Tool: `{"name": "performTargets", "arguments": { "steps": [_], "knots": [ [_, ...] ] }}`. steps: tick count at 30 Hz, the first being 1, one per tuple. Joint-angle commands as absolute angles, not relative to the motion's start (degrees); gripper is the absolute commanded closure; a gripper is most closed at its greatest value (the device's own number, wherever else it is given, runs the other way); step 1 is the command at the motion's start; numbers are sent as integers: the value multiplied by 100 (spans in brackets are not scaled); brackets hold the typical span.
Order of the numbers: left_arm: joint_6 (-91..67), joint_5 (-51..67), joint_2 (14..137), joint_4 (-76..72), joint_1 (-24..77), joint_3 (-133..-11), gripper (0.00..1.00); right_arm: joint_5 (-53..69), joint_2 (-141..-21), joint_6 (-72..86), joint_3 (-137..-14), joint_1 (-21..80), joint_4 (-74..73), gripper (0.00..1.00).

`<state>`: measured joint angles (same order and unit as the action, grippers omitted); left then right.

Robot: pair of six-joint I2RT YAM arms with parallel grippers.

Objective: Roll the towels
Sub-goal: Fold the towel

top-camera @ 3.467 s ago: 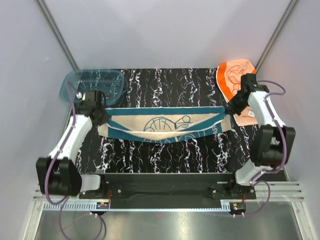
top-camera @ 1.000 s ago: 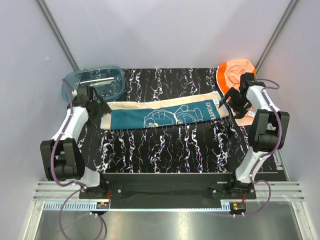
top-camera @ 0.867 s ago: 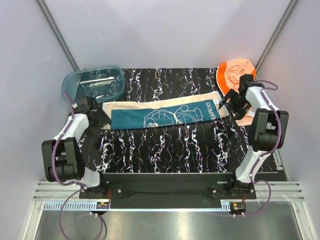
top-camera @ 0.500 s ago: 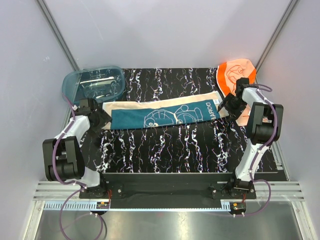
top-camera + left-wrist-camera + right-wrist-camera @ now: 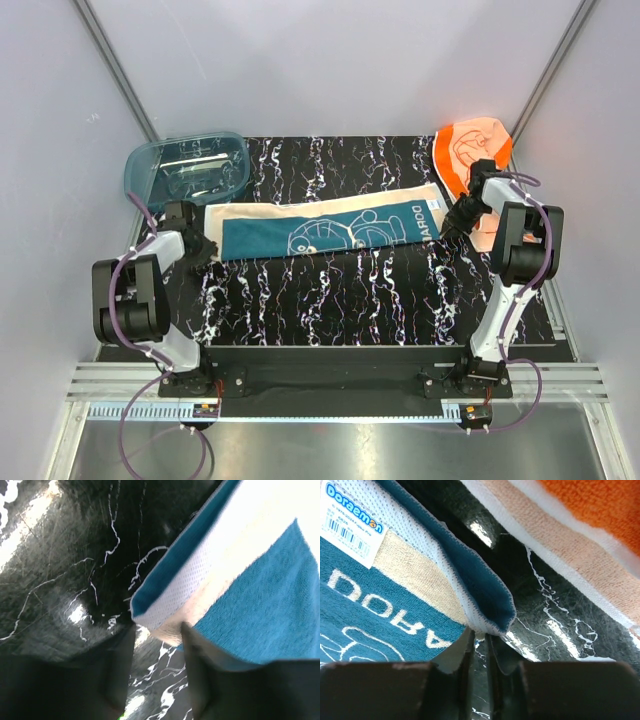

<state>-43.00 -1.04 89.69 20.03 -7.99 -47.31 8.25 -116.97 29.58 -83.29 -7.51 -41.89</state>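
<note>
The teal towel [image 5: 320, 228] lies lengthwise across the counter [image 5: 330, 295]; right hand [image 5: 480, 634] pinches its right corner, left hand [image 5: 157, 626] straddles the left, grip unclear.

"Doraemon" on tag [image 5: 351, 527], "DORA" on teal towel [image 5: 340, 625]
</note>
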Motion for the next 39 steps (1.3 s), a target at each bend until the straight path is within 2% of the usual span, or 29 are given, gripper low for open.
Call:
{"name": "performTargets", "arguments": {
  "steps": [1,4,5,7,13,20,21,22,24,25,26,27,28,29,30,32,37,39],
  "knots": [
    [-4324,-343,9026,1740,-817,-4781,79,940,-11567,2935,-8201,-721,-4157,86],
    [-4333,-352,8904,1801,-896,-4790,97,1054,-11417,2962,-7964,-703,-4122,94],
    [-4333,-412,8851,1828,-931,-4764,100,1089,-11373,2979,-7893,-703,-4105,96],
    [-4324,-457,8606,1950,-1045,-4720,100,1151,-11189,2988,-7612,-703,-4096,100],
    [-4211,-580,7885,2302,-1467,-4439,100,1204,-10355,3287,-6453,-712,-3824,100],
    [-4175,-308,7840,2453,-1819,-4166,100,862,-9468,3638,-5547,-721,-3779,100],
    [-4184,-247,7875,2461,-1837,-4149,98,827,-9379,3708,-5398,-721,-3771,100],
    [-4192,-142,7936,2452,-1863,-4131,89,783,-9291,3735,-5318,-721,-3779,100],
    [-4184,-36,7937,2400,-1942,-4017,83,834,-9123,3762,-5160,-729,-3779,99],
    [-4140,226,7858,2373,-1977,-3982,69,931,-9080,3727,-5124,-729,-3771,87],
    [-4105,272,7797,2356,-1986,-3938,59,958,-9001,3674,-5107,-729,-3779,66],
    [-4026,299,7631,2390,-1995,-3938,47,949,-8957,3639,-5106,-729,-3823,33],
    [-3973,273,7516,2425,-2004,-3964,36,897,-8886,3604,-5124,-729,-3858,23],
    [-3920,246,7384,2469,-1987,-4016,32,844,-8729,3517,-5202,-721,-3902,19],
    [-3859,237,7104,2574,-1969,-4086,28,774,-8623,3490,-5255,-721,-4076,10],
    [-3736,19,6822,2750,-1803,-4253,22,572,-8273,3419,-5457,-721,-4262,6],
    [-3507,-842,6021,3243,-872,-5070,18,35,-7752,3331,-5765,-729,-4851,0],
    [-3489,-1150,5872,3191,119,-5237,18,-140,-7577,3383,-5845,-738,-4974,0]
  ]
}}
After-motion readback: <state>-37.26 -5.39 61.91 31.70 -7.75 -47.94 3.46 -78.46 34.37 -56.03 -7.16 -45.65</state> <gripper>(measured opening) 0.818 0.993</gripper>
